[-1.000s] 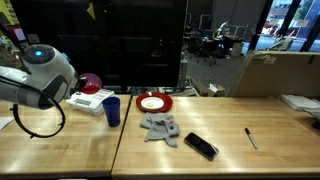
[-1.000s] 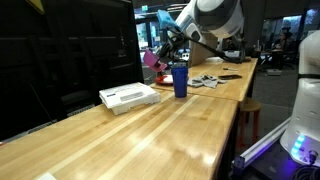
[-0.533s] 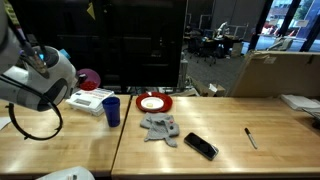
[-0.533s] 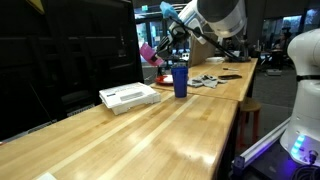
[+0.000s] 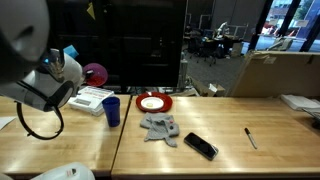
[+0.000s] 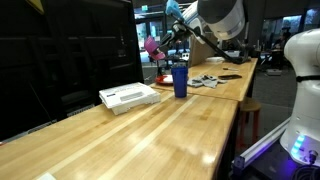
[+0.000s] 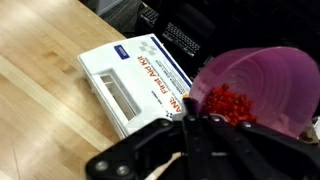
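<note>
Pink bowl (image 7: 262, 80) gripped within pincer (image 7: 190, 118)

The wooden table (image 5: 230, 120) is bearing a white box (image 5: 88, 98), blue cup (image 5: 111, 111) and red plate (image 5: 154, 102). A gray cloth (image 5: 160, 128), black phone (image 5: 200, 146) and pen (image 5: 250, 138) are lying nearby.

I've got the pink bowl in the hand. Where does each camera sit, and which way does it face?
Exterior view: beside the long edge of the table, facing across it to dark shelving; blue cup, red plate, phone; arm fills the left.
Exterior view: low at the table's end, facing along it past the white box; arm far off, top.
Wrist view: looks down past the hand at the pink bowl and the box.
Shared: all show bowl and box; both exterior views show the cup.
</note>
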Controlling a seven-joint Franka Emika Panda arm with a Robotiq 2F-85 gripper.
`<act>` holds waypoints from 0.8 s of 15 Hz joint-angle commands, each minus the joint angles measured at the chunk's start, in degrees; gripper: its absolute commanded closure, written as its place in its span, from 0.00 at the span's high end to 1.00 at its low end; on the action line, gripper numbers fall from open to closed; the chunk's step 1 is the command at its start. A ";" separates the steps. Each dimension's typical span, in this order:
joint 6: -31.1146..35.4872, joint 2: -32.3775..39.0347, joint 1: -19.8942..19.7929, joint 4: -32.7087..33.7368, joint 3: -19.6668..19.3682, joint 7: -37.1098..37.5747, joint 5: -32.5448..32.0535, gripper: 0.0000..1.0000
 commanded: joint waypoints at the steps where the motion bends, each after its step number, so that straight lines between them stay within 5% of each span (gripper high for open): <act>1: 1.08 -3.69 0.10 0.04 -1.22 0.24 0.07 0.01; 4: 1.04 -6.49 -2.36 -1.84 -0.33 1.32 -1.46 0.01; 12: 0.87 -10.09 -1.16 -0.31 -1.67 0.83 -1.15 0.01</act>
